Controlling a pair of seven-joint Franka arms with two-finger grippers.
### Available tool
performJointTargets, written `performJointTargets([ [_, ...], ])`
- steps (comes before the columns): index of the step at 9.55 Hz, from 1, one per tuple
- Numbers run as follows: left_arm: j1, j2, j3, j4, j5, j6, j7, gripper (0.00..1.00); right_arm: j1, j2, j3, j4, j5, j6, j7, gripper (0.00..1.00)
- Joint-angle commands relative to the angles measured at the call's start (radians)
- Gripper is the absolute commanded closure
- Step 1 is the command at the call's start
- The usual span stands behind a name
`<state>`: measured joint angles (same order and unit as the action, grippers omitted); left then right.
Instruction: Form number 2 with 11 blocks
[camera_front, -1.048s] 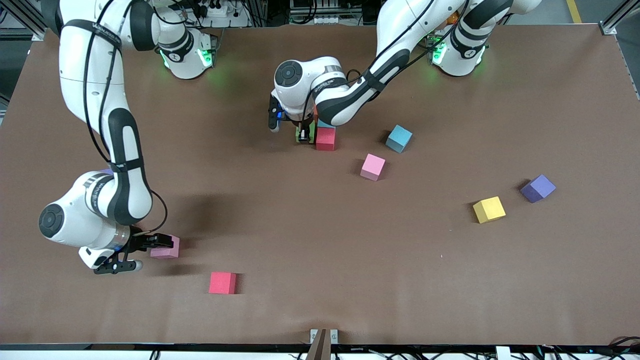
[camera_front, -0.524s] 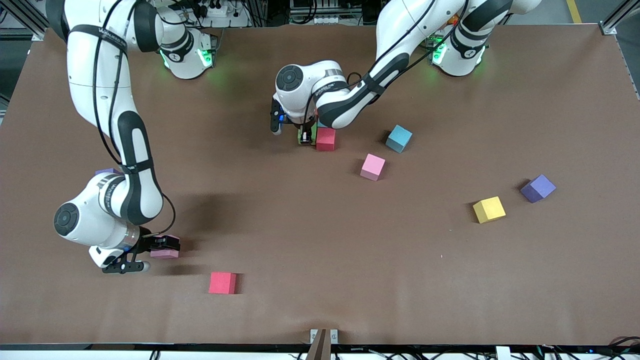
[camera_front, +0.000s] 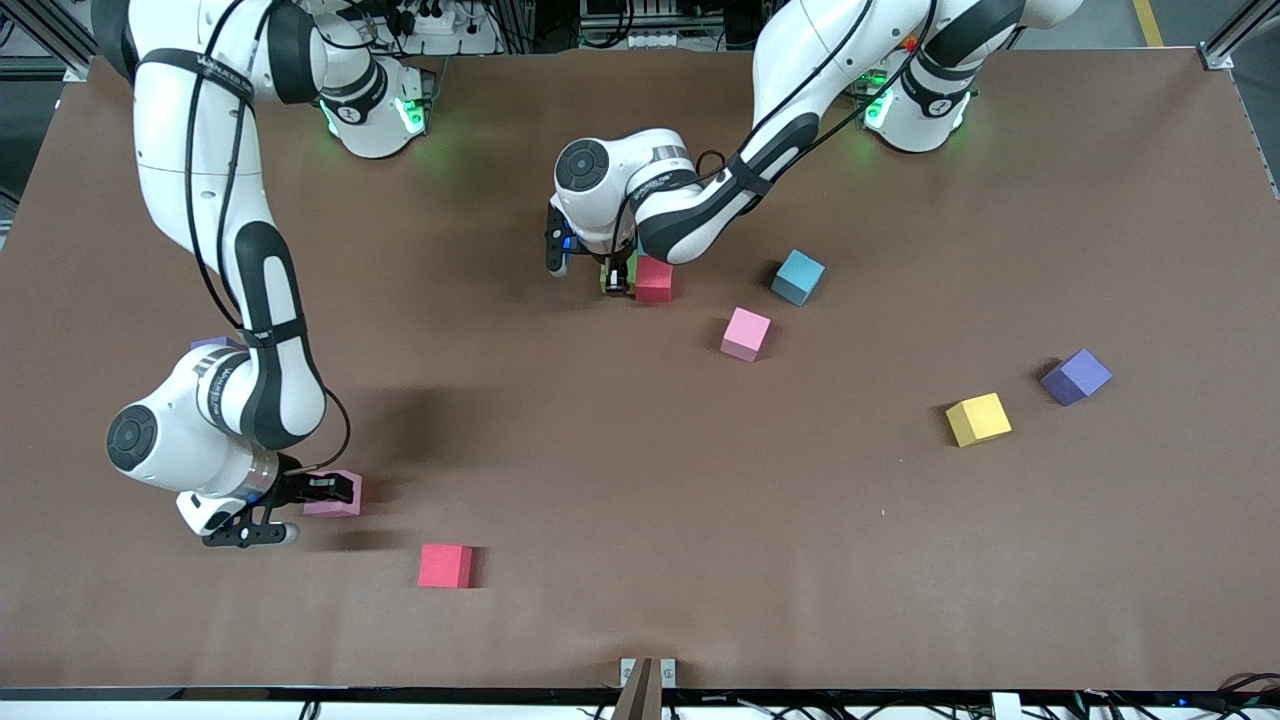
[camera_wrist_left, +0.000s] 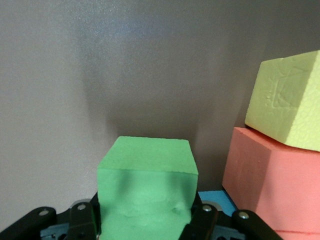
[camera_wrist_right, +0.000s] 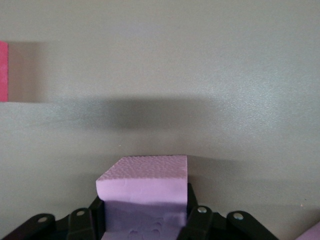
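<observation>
My left gripper (camera_front: 612, 278) is shut on a green block (camera_wrist_left: 145, 185) and holds it low, close beside a red block (camera_front: 653, 280). In the left wrist view that red block (camera_wrist_left: 272, 180) has a yellow block (camera_wrist_left: 287, 110) and a sliver of blue (camera_wrist_left: 217, 200) next to it. The left arm hides most of this cluster in the front view. Toward the right arm's end, my right gripper (camera_front: 322, 490) is closing on a pink block (camera_front: 338, 495) that rests on the table. Its fingers are at the sides of that pink block (camera_wrist_right: 142, 195).
Loose on the brown table (camera_front: 620, 480) lie a red block (camera_front: 445, 565), a pink block (camera_front: 746, 333), a light blue block (camera_front: 798, 276) and a yellow block (camera_front: 977, 419). A purple cube (camera_front: 1075, 376) sits near the yellow one. Another purple cube (camera_front: 212, 343) peeks out by the right arm.
My right gripper is closing onto the pink block, which stays in place. The left gripper has shifted slightly toward the front camera with the green block.
</observation>
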<state>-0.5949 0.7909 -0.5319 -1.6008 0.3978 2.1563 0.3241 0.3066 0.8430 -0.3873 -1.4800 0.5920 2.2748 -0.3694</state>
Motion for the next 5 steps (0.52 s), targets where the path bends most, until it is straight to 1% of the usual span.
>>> performJointTargets([
  [1,-0.013,0.01,0.007,0.019,0.022,0.007,0.0,1.0,0.017,-0.019,0.001,-0.007,0.008,-0.004,-0.005,0.66],
  [4,-0.023,0.016,0.007,0.019,0.055,0.034,0.0,1.0,0.051,-0.025,0.007,0.012,0.005,-0.027,-0.09,0.66],
  [5,-0.023,0.019,0.007,0.019,0.071,0.04,0.0,1.0,0.063,-0.036,0.018,0.015,0.005,-0.027,-0.109,0.66],
])
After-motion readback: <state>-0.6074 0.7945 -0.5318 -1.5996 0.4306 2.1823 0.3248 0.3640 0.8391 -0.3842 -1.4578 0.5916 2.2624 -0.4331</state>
